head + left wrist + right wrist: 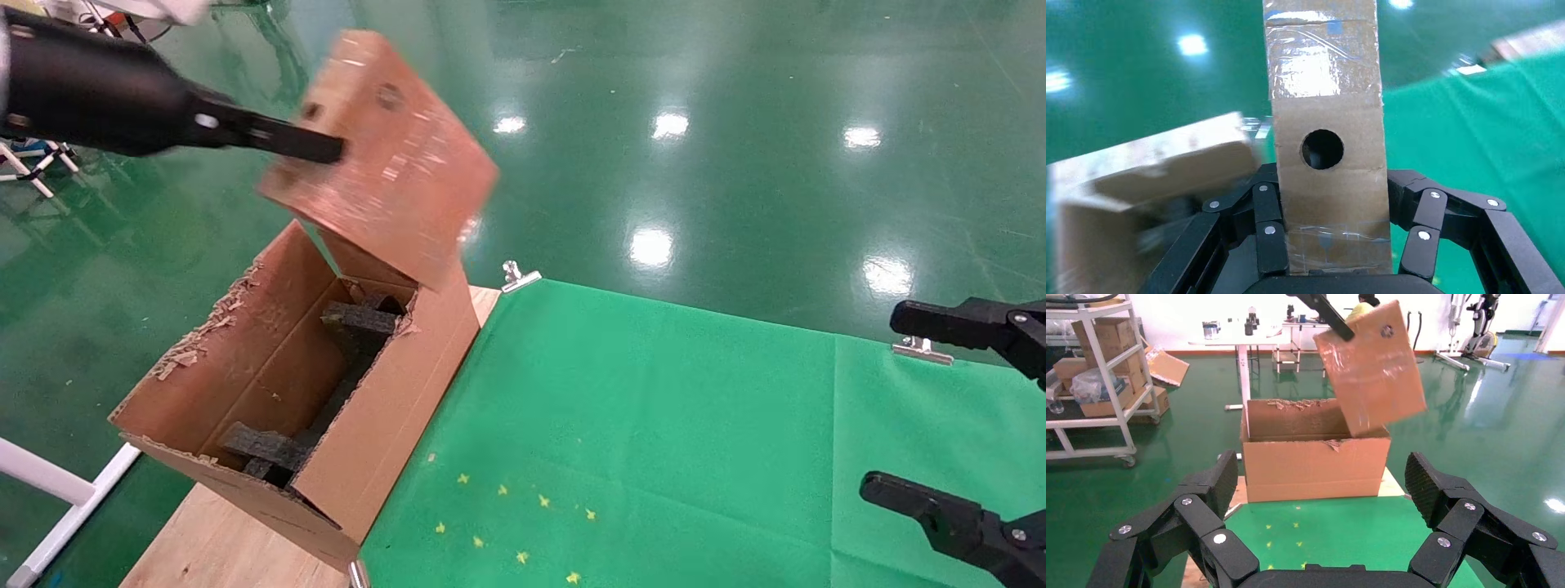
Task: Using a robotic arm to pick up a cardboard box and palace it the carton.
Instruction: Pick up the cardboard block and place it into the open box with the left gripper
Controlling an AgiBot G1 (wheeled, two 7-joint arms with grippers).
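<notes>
The cardboard box [392, 163], brown with round holes and clear tape, hangs tilted in the air over the far end of the carton [392, 408]. My left gripper [323, 151] is shut on it from the left, and its black fingers [1267, 226] press both broad faces of the box [1324, 92]. The carton stands open on the table's left side, with ragged torn flaps and black foam blocks [359, 318] inside. In the right wrist view the box [1373, 370] overlaps the carton's [1315, 465] rim. My right gripper [907, 404] [1322, 478] is parked at the right, open and empty.
A green cloth [654, 425] covers the wooden table [204, 539], held by metal clips [519, 276] [922, 349] at the far edge. Small yellow marks [507, 523] dot the cloth near the carton. A shelf cart with boxes [1101, 367] stands far behind the carton.
</notes>
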